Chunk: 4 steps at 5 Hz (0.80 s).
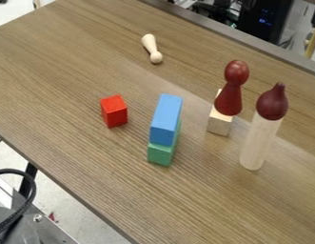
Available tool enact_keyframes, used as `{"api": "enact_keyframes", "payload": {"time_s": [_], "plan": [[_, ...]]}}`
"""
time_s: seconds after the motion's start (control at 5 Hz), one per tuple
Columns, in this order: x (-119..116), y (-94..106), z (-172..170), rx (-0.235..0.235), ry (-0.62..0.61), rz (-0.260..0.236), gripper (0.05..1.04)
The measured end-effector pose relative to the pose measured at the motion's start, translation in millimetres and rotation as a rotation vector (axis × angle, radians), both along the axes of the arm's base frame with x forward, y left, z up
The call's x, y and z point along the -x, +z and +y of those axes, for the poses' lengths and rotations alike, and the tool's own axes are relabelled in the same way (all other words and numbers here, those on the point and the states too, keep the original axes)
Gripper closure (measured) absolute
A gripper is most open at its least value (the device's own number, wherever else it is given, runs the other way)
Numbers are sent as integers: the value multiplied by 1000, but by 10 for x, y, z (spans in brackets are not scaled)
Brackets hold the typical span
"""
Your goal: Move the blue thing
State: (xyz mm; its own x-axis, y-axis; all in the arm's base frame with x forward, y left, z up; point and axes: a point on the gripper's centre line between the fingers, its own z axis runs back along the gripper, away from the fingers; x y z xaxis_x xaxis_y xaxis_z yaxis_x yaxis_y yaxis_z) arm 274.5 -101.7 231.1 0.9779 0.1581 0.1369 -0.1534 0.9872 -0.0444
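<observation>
1. Blue block (166,114) sits on green block (160,155), mid-table (70,62).
2. Red block (113,111) apart, to the view's left.
3. To the right: dark red pawn (229,97) atop pale block (219,125); dark red bulb-shaped piece (272,104) atop pale cylinder (257,144).
4. Pale pin (151,46) lies farther back.
5. Gripper: spread, closed or pinching, cannot tell.

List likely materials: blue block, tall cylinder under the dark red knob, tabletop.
Blue block: probably painted wood, matte; even colour and crisp edges, though plastic could look alike.
Cylinder: likely bare wood, smooth and dull, going by its pale tan colour.
Tabletop: wood-look with low sheen; long streaky grain, soft pale glare band across it. Laminate or veneer, can't tell which.
</observation>
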Motion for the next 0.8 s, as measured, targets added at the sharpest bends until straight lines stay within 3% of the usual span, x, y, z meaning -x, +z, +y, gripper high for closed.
{"api": "enact_keyframes", "payload": {"time_s": [0.2, 0.6, 0.8], "plan": [[-6, -83, -3, -8, 1, 28, 83], [-298, -460, 617, 12, 233, 86, 83], [-362, -544, 804, 16, 292, 100, 83]]}}
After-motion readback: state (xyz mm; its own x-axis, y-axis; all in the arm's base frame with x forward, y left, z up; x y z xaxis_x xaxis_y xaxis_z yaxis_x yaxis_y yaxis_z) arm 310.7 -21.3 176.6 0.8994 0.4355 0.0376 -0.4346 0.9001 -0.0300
